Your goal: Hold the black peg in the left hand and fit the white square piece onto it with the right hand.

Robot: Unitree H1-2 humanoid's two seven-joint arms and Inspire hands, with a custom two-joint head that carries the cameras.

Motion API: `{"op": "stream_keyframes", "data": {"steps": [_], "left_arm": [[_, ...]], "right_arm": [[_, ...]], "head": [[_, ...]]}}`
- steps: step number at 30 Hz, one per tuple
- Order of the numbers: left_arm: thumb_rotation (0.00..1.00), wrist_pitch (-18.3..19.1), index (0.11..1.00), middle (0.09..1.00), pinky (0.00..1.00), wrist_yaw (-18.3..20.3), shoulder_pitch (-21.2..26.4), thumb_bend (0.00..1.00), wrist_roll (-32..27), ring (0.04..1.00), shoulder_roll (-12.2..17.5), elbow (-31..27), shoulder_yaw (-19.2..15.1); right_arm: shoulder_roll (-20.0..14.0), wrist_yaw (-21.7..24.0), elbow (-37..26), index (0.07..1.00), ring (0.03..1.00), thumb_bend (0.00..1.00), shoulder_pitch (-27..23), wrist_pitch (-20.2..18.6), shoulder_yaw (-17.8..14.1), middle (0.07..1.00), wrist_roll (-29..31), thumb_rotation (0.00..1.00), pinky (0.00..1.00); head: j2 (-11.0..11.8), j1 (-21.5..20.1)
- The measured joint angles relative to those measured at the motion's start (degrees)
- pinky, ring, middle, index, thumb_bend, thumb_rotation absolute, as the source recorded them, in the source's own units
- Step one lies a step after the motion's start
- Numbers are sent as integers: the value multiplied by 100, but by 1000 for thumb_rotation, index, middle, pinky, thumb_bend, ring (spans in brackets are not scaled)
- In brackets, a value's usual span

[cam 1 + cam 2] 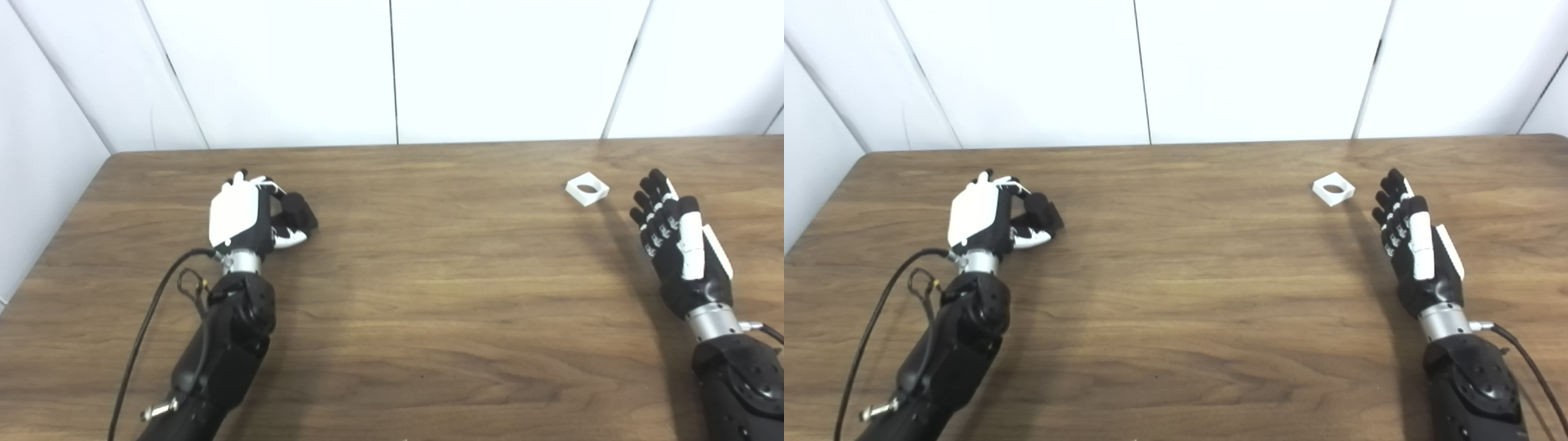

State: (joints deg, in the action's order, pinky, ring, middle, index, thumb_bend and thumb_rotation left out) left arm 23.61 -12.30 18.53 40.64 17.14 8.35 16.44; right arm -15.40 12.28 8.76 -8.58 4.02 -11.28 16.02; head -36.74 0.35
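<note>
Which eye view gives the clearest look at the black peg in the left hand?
Left eye view: the black peg shows slightly larger, jutting from the curled left hand toward the table's middle. The right eye view shows the same peg, equally unobstructed but nearer the frame's left side.

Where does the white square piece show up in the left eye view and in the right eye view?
Left eye view: white square piece lies upper right on the table.
Right eye view: same piece, a little further left.
Shared landmark: the open right hand, just right of it, not touching.
</note>
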Motion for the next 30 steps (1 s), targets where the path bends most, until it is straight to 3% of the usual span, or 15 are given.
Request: {"op": "stream_keyframes", "data": {"steps": [11,23,30], "left_arm": [[70,17,485,875,1000,536,-818,518,321,1000,-156,-1295,201],[73,-136,484,875,1000,850,-1550,516,683,1000,-482,-2181,516],[71,-243,485,886,1000,1003,-1950,518,884,1000,-843,-2503,728]], "right_arm": [[5,-38,-119,1000,1000,602,71,-156,49,1000,-118,1000,1000],[18,-43,-223,1000,1000,591,119,-370,85,1000,-151,1000,1000],[21,-44,-241,1000,1000,605,116,-444,91,1000,-165,1000,1000]], "head": [[-97,-61],[-185,-132],[-211,-176]]}}
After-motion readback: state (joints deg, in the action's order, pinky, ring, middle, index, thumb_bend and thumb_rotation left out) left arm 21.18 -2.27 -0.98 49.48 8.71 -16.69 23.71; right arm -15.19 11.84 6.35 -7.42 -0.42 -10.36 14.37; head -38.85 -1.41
